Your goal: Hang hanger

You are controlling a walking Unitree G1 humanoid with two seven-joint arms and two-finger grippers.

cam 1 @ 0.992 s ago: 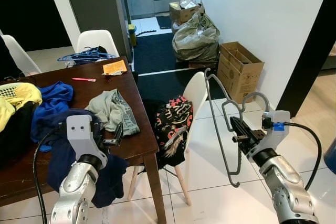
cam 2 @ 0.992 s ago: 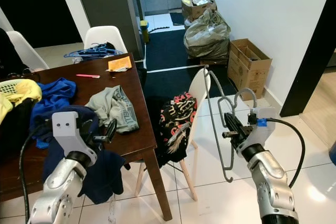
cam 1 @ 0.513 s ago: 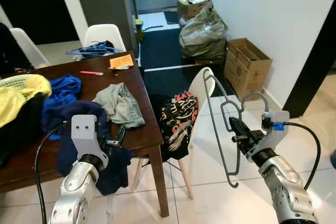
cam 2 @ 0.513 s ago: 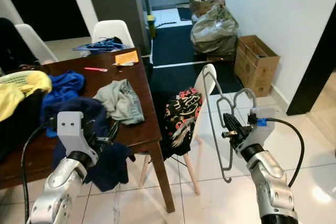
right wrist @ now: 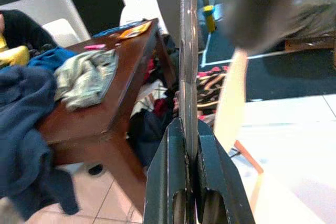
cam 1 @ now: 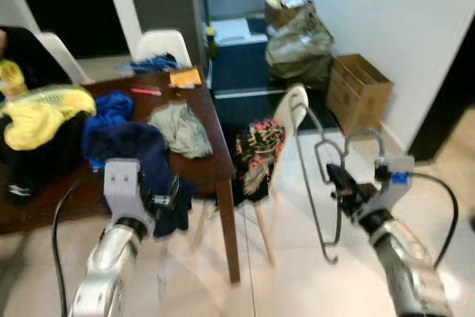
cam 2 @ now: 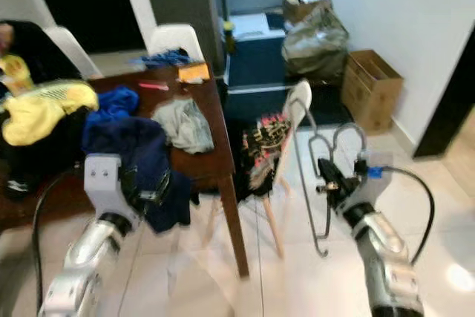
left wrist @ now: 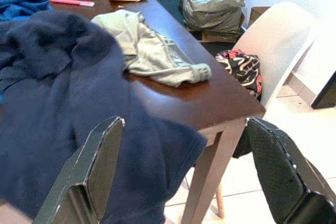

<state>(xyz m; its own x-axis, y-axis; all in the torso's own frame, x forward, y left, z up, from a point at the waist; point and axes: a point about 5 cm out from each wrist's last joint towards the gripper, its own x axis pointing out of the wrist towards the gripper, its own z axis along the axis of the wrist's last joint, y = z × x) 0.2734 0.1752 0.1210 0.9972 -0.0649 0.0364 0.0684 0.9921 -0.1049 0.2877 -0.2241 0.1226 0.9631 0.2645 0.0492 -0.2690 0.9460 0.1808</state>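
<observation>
Since a second ago your camera has swung and blurred; the grip hasn't changed. Your right gripper (cam 1: 340, 181) stays clamped on the grey wire hanger (cam 1: 315, 165), carrying it upright clear of the white chair (cam 1: 286, 120) and wooden table (left wrist: 181, 95). Your left gripper (left wrist: 184, 174) hangs wide open, empty.

Head cameras look down across the table (cam 1: 215, 146); both wrist cameras face it from nearer

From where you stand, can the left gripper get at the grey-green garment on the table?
Probably yes. The left gripper is open and empty, facing the grey-green garment across the dark blue clothing heaped at the table edge; it would need to pass over that heap.
</observation>
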